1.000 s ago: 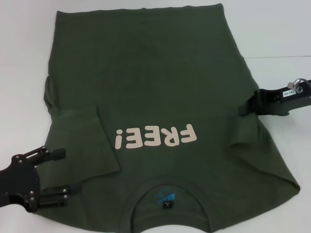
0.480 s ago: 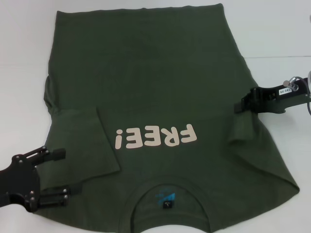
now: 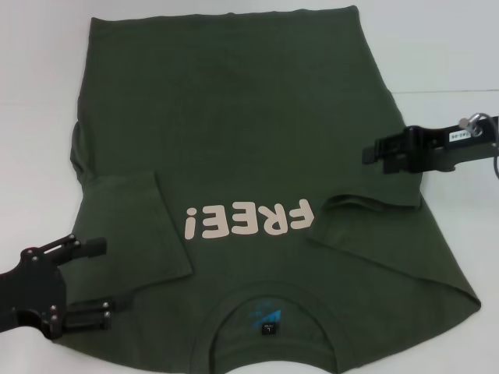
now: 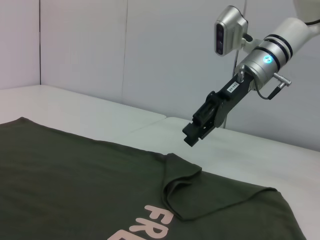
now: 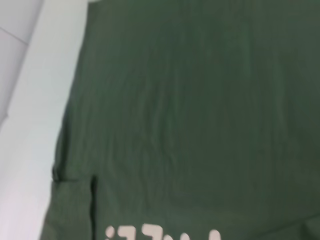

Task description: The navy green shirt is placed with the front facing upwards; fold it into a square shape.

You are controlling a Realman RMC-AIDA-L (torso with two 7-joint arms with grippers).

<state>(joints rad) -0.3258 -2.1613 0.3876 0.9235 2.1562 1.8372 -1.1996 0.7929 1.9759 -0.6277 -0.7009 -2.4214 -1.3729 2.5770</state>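
— Since the shirt point(image 3: 257, 156) lay flat across the table point(image 3: 444, 47), "FREE!" print point(image 3: 251, 220) up and collar point(image 3: 269, 312) at 6 o'clock in the head view, how would you have judged its handling?

— Light, soft, limp cotton, by my guess. It would sag and crease wherever lifted, and it would not slip much on itself. Both sleeves were turned in over the body: one at about 8 o'clock, the other at about 4 o'clock with a loose, rumpled edge.

— Where would you have gripped it?

— At a doubled edge, I'd say: a shoulder seam or the hem corner at 12 o'clock, pinching both layers so the fold carried evenly.

— And the grippers?

— The right gripper point(image 3: 373, 153) hung above the shirt's edge at 3 o'clock, clear of the cloth; the left wrist view showed it in the air, holding nothing, its fingers partly open. The left gripper point(image 3: 104, 280) sat low at 8 o'clock, its fingers spread wide over the folded sleeve's edge; whether cloth lay between them I could not tell.

— What stayed hidden?

— The collar's lower part and the near shoulders ran out of the picture at 6 o'clock. The neck label point(image 3: 267, 329) was too small to read. The right wrist view showed only cloth, table and part of the print, none of its own fingers.
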